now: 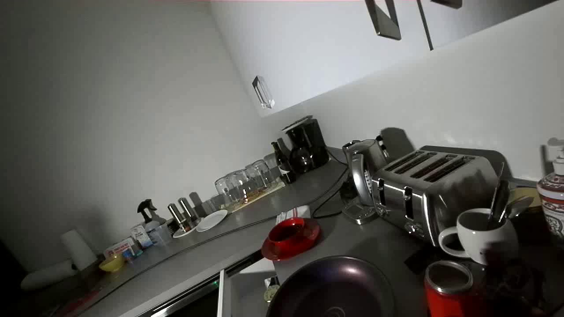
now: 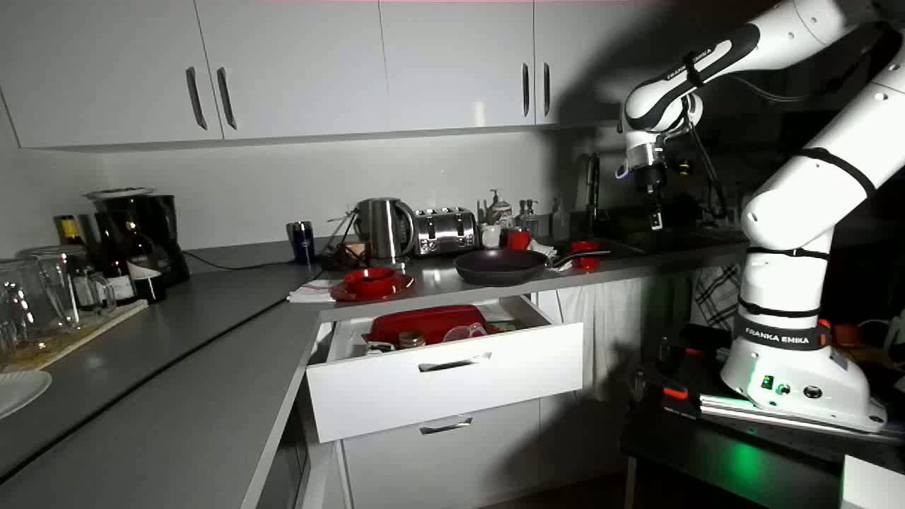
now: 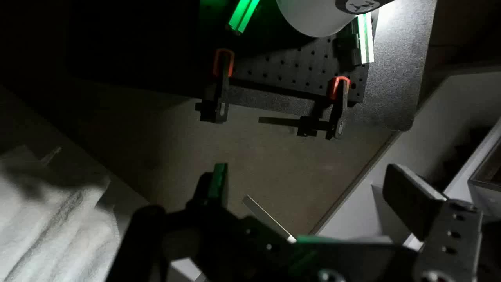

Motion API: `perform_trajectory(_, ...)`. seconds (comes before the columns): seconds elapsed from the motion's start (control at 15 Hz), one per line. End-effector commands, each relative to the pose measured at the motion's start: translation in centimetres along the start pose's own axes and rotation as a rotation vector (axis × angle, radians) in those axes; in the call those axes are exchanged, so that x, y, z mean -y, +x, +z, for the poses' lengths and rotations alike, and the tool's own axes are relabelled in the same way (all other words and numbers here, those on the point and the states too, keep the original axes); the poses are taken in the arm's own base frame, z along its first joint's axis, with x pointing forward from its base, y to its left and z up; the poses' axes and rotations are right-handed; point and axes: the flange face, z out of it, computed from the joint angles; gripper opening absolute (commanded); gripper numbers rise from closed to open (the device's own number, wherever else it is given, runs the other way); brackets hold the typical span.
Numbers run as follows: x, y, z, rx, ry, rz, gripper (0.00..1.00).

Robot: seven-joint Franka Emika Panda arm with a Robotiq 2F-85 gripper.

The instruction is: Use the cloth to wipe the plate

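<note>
A red plate (image 2: 404, 285) lies on the grey counter with a red bowl (image 2: 369, 283) on it. Plate (image 1: 313, 233) and bowl (image 1: 284, 232) show in both exterior views. A folded white cloth with red stripes (image 2: 310, 292) lies beside the plate, partly behind or under it, and also shows in an exterior view (image 1: 294, 212). White paper-like plates stand farther along the counter, one (image 2: 21, 391) at the left edge. My gripper (image 2: 656, 220) hangs to the right, away from plate and cloth. In the wrist view the gripper (image 3: 307, 176) has its fingers wide apart with nothing between them.
A dark pan (image 2: 502, 267) sits at the counter edge, handle pointing right. An open drawer (image 2: 445, 385) holding a red item juts out below. A toaster (image 2: 445, 232), kettle (image 2: 382, 230) and red cup (image 2: 518, 239) stand behind. White fabric (image 3: 51, 219) hangs below the gripper.
</note>
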Motion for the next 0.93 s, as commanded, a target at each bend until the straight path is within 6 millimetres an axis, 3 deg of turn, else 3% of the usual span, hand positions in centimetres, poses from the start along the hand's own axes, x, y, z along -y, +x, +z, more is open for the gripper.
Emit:
perform_trajectory(0.0, 0.02, 0.01, -0.04, 0.001, 0.001, 0.000, 1.00)
perform_trajectory(0.87, -0.05, 0.67, 0.26, 0.005, -0.013, -0.005, 1.00)
